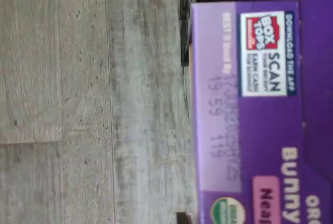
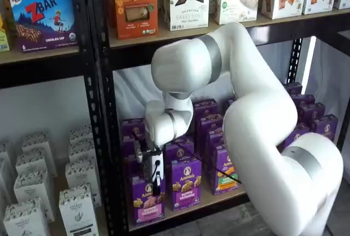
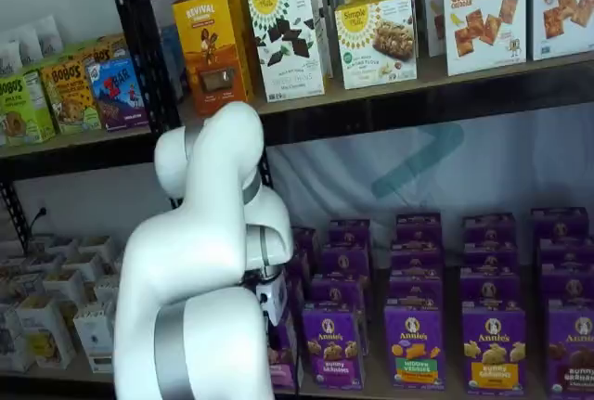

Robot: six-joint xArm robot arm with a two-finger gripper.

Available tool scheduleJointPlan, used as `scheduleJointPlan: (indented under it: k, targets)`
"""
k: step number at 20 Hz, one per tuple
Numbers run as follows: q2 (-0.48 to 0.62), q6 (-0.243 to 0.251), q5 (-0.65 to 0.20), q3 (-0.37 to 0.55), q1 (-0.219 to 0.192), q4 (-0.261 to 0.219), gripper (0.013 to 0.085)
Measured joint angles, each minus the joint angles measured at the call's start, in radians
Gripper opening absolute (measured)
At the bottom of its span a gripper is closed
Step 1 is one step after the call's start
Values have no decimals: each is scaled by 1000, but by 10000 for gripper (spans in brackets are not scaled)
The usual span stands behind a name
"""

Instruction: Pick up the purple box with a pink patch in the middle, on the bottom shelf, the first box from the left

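The purple box with a pink patch [image 2: 146, 202] stands at the front left end of the bottom shelf, just right of the black upright. Its top flap fills one side of the wrist view [image 1: 260, 130], with a date stamp and a pink label. It also shows in a shelf view [image 3: 284, 369], mostly behind the arm. My gripper [image 2: 155, 185] hangs right in front of this box, its black fingers over the box's upper front face. A gap between the fingers shows, and I cannot tell whether they hold the box.
More purple boxes [image 2: 186, 184] stand in rows right beside and behind the target. A black shelf upright [image 2: 101, 137] is close on the left, with white cartons [image 2: 76, 203] beyond it. An upper shelf board [image 2: 180, 39] is overhead. Grey wooden floor [image 1: 78, 104] lies below.
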Motion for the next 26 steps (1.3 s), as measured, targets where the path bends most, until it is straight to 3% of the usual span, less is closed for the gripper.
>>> scheduleJointPlan:
  k: [10,15,26]
  targets:
    - [0,-1,7,-6,-2,-1,410]
    - [3,-3,15,-12,-2,2,290]
    - [-43,7,9,44,2,-5,290]
